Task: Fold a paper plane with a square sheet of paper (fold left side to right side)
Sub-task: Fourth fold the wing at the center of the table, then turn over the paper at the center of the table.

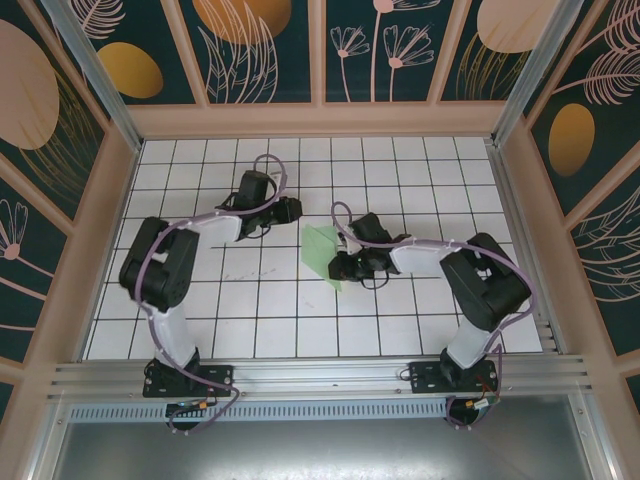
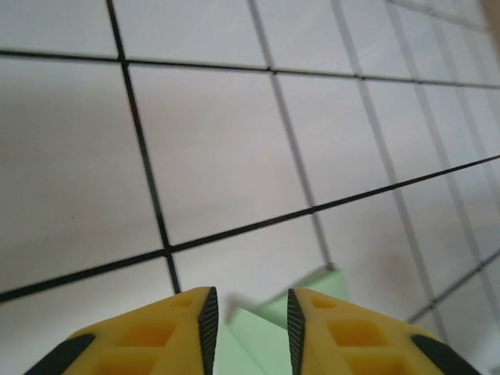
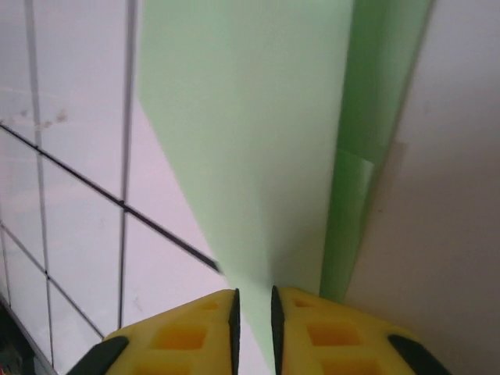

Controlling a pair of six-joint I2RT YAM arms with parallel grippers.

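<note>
Both arms bend inward; left gripper (image 2: 248, 316) jaws slightly apart, right gripper (image 3: 254, 305) jaws barely apart.

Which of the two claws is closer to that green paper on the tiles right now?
Right. The right claw sits at the green paper's right edge, over the sheet. The left claw is just off the paper's far left corner, over bare tiles.

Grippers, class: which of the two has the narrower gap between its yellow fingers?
The right gripper: its jaws stand only slightly apart at the green paper, while the left gripper shows a clearly wider gap.
</note>
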